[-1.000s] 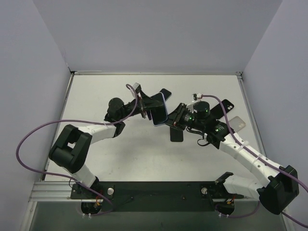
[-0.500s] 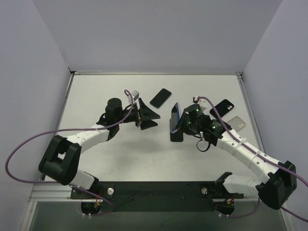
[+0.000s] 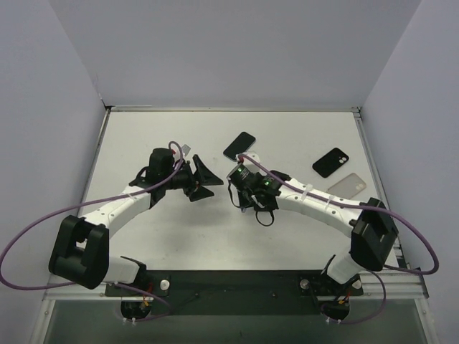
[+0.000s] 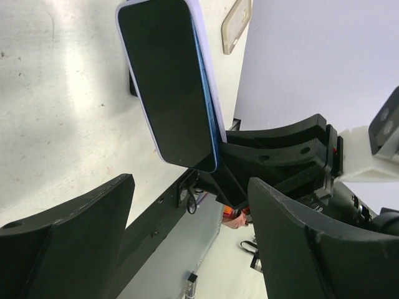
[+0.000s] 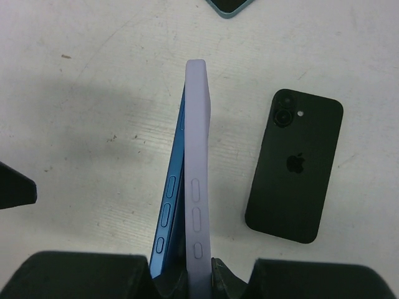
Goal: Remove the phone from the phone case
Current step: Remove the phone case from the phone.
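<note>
Bright, even overhead light (soft shadows), sharp focus.

Blue phone (image 5: 167,215) edge-up, splaying out of its lilac case (image 5: 196,143), joined at the far end

Lab test cell: white table (image 3: 143,136), plain walls (image 3: 237,50)

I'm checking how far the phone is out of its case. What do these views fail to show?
Right wrist view: lower ends of phone and lavender case, buried in the right gripper.
Left wrist view: case back, behind the phone.
Top view: the grip itself, tiny and under the gripper's own body.
</note>
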Available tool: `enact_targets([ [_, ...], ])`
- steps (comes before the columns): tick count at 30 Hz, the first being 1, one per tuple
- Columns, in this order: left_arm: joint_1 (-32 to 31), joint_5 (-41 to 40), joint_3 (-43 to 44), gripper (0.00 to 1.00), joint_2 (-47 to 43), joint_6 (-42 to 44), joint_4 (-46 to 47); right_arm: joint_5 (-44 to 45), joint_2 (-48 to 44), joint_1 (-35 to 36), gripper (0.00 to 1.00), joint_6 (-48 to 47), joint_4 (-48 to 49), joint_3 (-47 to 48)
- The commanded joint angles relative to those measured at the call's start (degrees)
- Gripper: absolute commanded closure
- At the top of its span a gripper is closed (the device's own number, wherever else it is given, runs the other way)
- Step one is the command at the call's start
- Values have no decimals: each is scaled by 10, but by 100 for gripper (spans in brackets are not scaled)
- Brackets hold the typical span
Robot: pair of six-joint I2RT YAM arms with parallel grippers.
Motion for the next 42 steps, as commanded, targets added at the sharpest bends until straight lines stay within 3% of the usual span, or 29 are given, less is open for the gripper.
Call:
enact_targets([
  [1,3,-5,-3,16,10,24,-15,29,29,37,100,-28,-2,32],
  [6,6,-2,-7,16,11,31,-17,9,57,52,100,-23,43,-7],
  [8,9,2,-7,17,10,32,-17,14,62,54,89,-19,63,-24],
  [11,12,5,-10,17,9,34,-17,22,71,55,86,-17,80,-35],
  [25,15,7,-31,17,-10,34,-20,-42,214,64,88,19,166,-56],
  [28,16,5,-35,17,-10,41,-26,-56,224,62,87,24,170,-57],
  [32,16,-10,-32,17,-6,61,-53,-105,216,55,100,19,171,-53],
  [42,32,-86,29,19,57,68,-73,-128,199,53,100,0,153,-58],
])
